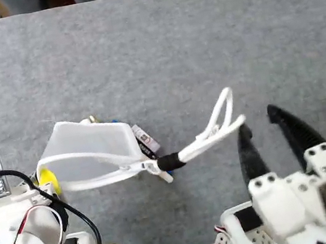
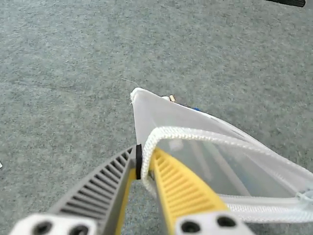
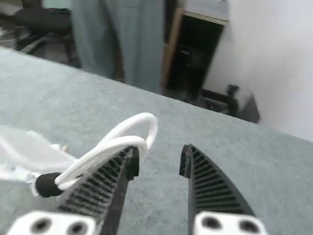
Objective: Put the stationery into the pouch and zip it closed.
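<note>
1. Two claws: my left claw (image 2: 143, 164) pinches the pouch (image 1: 89, 148) by its rim; my right claw (image 1: 257, 119) stands spread.
2. The pouch's cord (image 1: 214, 133) lies just beside my right claw, at nine o'clock, running three-to-nine.

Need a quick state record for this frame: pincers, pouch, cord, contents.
left pincer: shut on the pouch rim
right pincer: open, cord loop beside one finger, not gripped
pouch: translucent, lying on the grey table, mouth open
stationery: under and beside pouch; count unclear
zip: not yet closed
</note>
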### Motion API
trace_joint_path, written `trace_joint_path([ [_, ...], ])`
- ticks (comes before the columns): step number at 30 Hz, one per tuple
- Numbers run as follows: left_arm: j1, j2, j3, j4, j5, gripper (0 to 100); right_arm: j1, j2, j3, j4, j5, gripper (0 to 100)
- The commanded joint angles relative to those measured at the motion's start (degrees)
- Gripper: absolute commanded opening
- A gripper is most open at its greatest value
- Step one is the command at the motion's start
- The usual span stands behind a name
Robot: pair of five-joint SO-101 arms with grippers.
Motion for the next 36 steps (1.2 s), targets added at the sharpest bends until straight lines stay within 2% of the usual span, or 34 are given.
trace_joint_path([
  [1,-0.4,0.2,-2.3,0.4,0.8,3,-13.5,-2.6,4.4,0.2,1.2,16.1],
  [4,-0.6,0.6,-2.3,0.3,1.1,3,-22.9,-3.1,10.2,0.3,0.5,15.9],
  [7,-0.7,0.7,-2.7,0.0,1.1,3,-28.0,-3.1,18.4,0.3,0.8,16.2],
  [9,-1.0,0.7,-2.8,-3.1,1.1,3,-31.1,-3.1,24.7,0.3,0.8,16.2],
  [12,-6.8,0.9,-2.7,-8.3,1.1,3,-33.1,-3.2,34.3,0.3,1.8,16.2],
  [15,-12.8,2.3,-2.2,-11.0,0.7,3,-33.1,-3.3,39.3,0.2,4.0,16.2],
  [18,-15.8,3.8,-2.5,-12.0,1.1,3,-32.8,-3.6,40.4,0.3,5.4,16.0],
  [25,-18.7,3.8,-2.9,-14.9,1.2,3,-32.9,-3.2,40.6,0.3,7.7,16.1],
  [29,-18.7,3.8,-2.9,-14.9,1.2,3,-33.1,-3.4,41.7,0.3,13.0,15.9],
  [32,-18.7,3.8,-2.9,-14.7,1.2,3,-32.6,-3.6,42.1,0.3,14.0,15.9],
  [36,-18.8,3.8,-2.9,-13.0,1.2,3,-25.7,-3.7,42.2,-0.4,11.6,15.9],
])
